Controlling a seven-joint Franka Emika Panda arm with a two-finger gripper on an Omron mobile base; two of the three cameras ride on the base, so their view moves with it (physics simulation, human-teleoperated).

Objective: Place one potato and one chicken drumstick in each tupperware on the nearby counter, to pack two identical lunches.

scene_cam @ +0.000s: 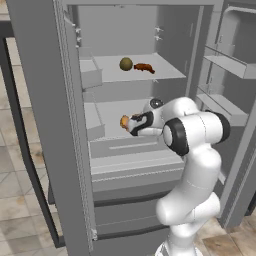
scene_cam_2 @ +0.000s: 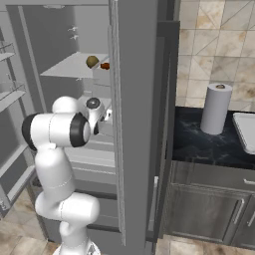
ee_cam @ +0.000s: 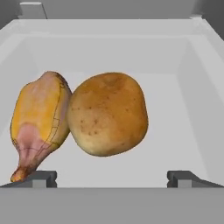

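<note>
The refrigerator (scene_cam: 45,125) stands with its doors open. On the black counter (scene_cam_2: 209,144) to the right stands a paper towel roll (scene_cam_2: 215,108). The white arm (scene_cam: 192,165) reaches onto the middle shelf (ee_cam: 175,109). The gripper (ee_cam: 111,177) has its jaws spread wide, holding nothing. Directly ahead of it lie a potato (ee_cam: 108,114) and a chicken drumstick (ee_cam: 40,120), touching side by side. On the upper shelf (scene_cam: 165,70) lie a second potato (scene_cam: 126,64) and second drumstick (scene_cam: 144,67), near each other.
</note>
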